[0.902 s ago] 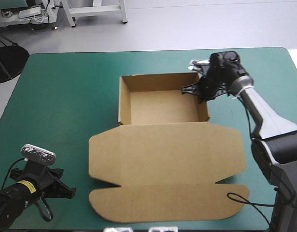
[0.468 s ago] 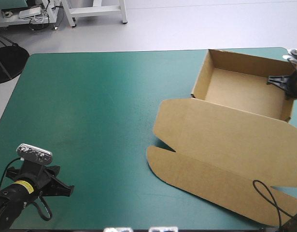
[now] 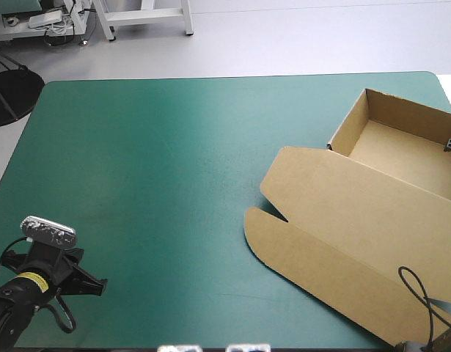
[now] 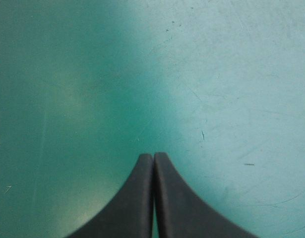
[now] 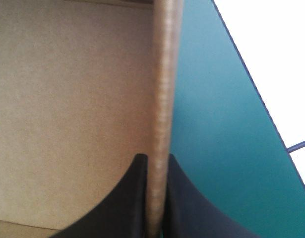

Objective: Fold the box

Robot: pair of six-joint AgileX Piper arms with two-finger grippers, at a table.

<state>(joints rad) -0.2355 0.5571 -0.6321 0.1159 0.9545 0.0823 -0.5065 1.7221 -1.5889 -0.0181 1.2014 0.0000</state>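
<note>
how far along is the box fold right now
Done: the box stands as an open tray with its walls raised, at the table's right edge. In hand: the right gripper is shut on one tray wall; the left gripper is shut, over bare teal-green cover at the near left corner. Left: the lid and its front flap lie flat, not yet folded.

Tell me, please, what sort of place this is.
Probably a robot test bench: a table with a teal-green cover, a brown cardboard box formed into an open tray, a black-fingered right gripper shut on its wall, and a left gripper shut over the cover.
</note>
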